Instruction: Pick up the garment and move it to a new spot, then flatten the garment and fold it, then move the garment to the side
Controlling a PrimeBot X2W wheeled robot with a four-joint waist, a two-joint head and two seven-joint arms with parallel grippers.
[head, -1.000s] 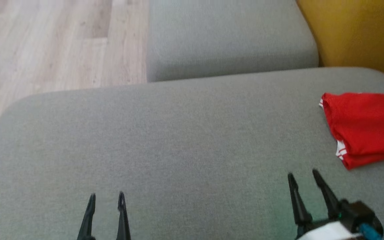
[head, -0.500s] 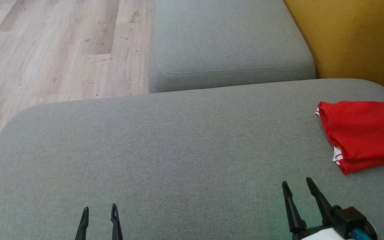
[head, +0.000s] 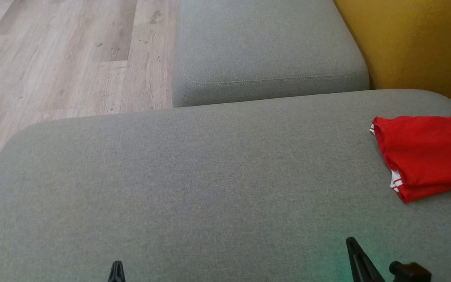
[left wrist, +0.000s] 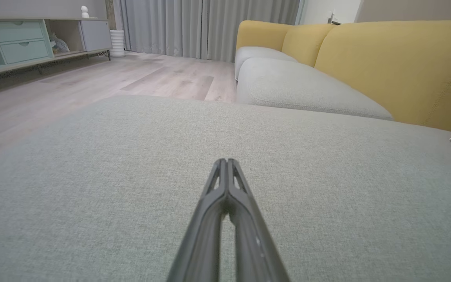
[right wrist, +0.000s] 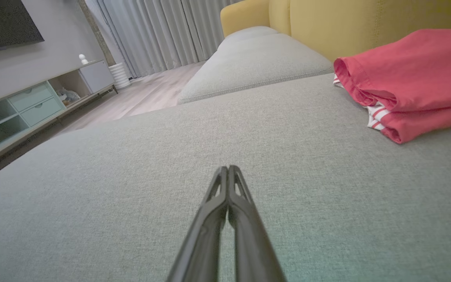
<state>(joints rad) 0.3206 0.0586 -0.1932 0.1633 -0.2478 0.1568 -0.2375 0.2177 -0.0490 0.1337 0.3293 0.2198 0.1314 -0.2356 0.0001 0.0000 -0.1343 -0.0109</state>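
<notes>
— Left gripper (left wrist: 225, 161) and right gripper (right wrist: 228, 168): how are the jaws being held?
— Both pairs of jaws are being pressed tip to tip, fully closed, with nothing being gripped between them. Each gripper is being held low over the grey seat cushion (head: 210, 176); whether the fabric is being touched cannot be told.
— Where is the garment (right wrist: 409, 78) being seen?
— It is being shown lying folded at the right end of that cushion, near the yellow backrest (head: 417, 39) and well apart from both grippers. Its red cloth is being stacked in soft, rounded layers, and white striped trim is being exposed at the edge nearest the right gripper.
— Is anything being stored in a container?
— A pale green cabinet (left wrist: 14, 43) is being shown across the wooden floor (head: 53, 58), with two shut drawers (left wrist: 24, 51). Beside them is an open compartment (left wrist: 63, 39), in which a small object (left wrist: 59, 44) is being held, too blurred to be named. A white figure (left wrist: 85, 11) is being displayed on top.
— What of the surfaces?
— The seat is being shown as coarse woven fabric with rounded corners. A second grey cushion (head: 264, 47), edged with a stitched seam, is being butted against its far side. Grey curtains (left wrist: 210, 27) are being hung in vertical pleats
</notes>
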